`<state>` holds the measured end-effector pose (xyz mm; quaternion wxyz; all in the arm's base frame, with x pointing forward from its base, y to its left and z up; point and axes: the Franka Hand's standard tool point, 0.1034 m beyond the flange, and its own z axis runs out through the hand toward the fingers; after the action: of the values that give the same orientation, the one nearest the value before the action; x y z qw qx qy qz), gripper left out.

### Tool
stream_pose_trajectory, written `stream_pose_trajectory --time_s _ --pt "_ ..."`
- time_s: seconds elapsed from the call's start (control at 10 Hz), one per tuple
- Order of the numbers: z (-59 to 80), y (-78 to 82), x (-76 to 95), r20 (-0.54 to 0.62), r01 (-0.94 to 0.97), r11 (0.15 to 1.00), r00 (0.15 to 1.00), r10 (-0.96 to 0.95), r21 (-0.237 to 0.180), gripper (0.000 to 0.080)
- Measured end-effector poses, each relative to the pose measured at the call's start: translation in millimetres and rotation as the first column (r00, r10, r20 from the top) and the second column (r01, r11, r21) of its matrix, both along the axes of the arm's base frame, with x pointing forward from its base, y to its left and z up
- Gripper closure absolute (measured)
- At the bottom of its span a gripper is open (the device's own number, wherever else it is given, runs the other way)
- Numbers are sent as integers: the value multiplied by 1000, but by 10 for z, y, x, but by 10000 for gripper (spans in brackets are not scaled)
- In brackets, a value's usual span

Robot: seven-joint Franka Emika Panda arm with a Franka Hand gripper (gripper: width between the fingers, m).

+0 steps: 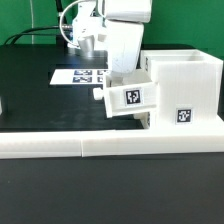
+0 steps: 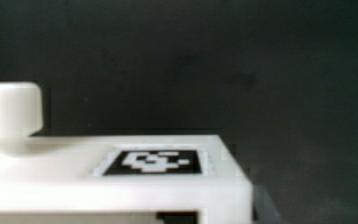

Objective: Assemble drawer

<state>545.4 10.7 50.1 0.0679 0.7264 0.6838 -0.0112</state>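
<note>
The drawer's tall white casing (image 1: 188, 80) stands at the exterior view's right, with a tag on its front. A small white tray (image 1: 128, 97) with a tag and a small knob hangs tilted just left of the casing's open side, off the table. My gripper (image 1: 117, 78) comes down from above and is shut on the tray's upper wall; the fingertips are hidden by it. In the wrist view the tray (image 2: 87, 180) fills the lower part, with its tag and its knob (image 2: 7, 110); no fingers show. A second tray cannot be made out.
The marker board (image 1: 82, 75) lies flat on the black table behind the arm. Long low white border bars (image 1: 90, 146) run across the table, and the casing stands right behind them.
</note>
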Motion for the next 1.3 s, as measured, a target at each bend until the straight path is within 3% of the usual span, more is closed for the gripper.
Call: stream_pose_trajectory --time_s 0.2,0.6,0.8,0.9,1.0,1.1,1.3 --pt "-3 9 -4 6 17 1000 1000 -17 -24 755" --pt "-4 -3 -10 8 17 1000 1000 -17 -23 755" --pt "20 4 3 12 17 1000 1000 -16 -23 440" --pt "40 5 12 13 17 1000 1000 -17 -24 440" --pt "81 -3 29 9 20 999 1000 -20 -30 257" --pt "136 -24 43 4 24 999 1000 -24 -37 180" --pt "318 -114 54 -4 31 998 1000 -31 -57 156"
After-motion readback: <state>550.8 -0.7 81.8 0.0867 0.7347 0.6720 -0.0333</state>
